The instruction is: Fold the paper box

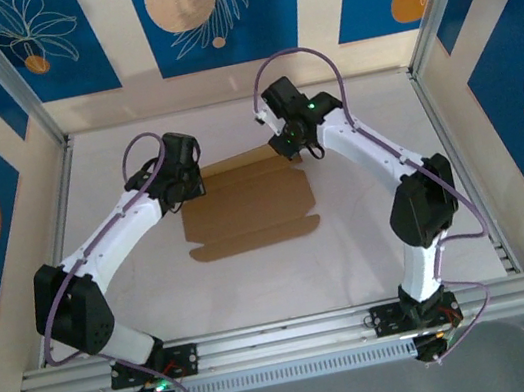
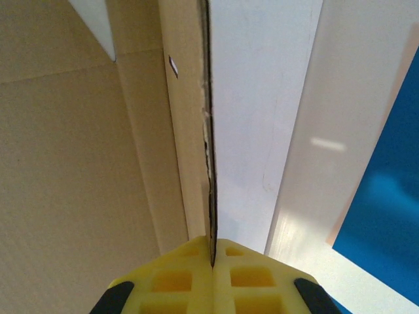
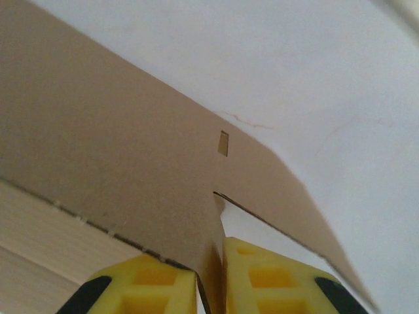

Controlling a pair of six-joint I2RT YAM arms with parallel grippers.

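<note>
Box position: paper box [image 1: 249,208] is held with its far side well above the white table [image 1: 260,298], mid-workspace, between the two arms.
Long axis: is running left to right, crosswise to the arms' reach; the rounded long flap is facing the bases.
Left hand: left gripper [image 1: 181,177] is working at the far-left corner. In its wrist view the yellow pads [image 2: 180,278] are pressing together with a cardboard edge coming straight out from between them, so it is pinching a side flap, seen edge-on.
Right hand: right gripper [image 1: 295,139] is working at the far-right corner. In its wrist view the pads are sitting on either side of a flap, just below a small slot [image 3: 223,142], and are part open around it.
Bearing from hands: the main panel is lying inward and nearward, to the right of the left hand and to the left of the right hand.
Nearer arm: neither; each is at its own end.
Judgement: the next fold is likely turning on swinging both end flaps inward together.
Risk: uneven pulling may be skewing the sheet.
</note>
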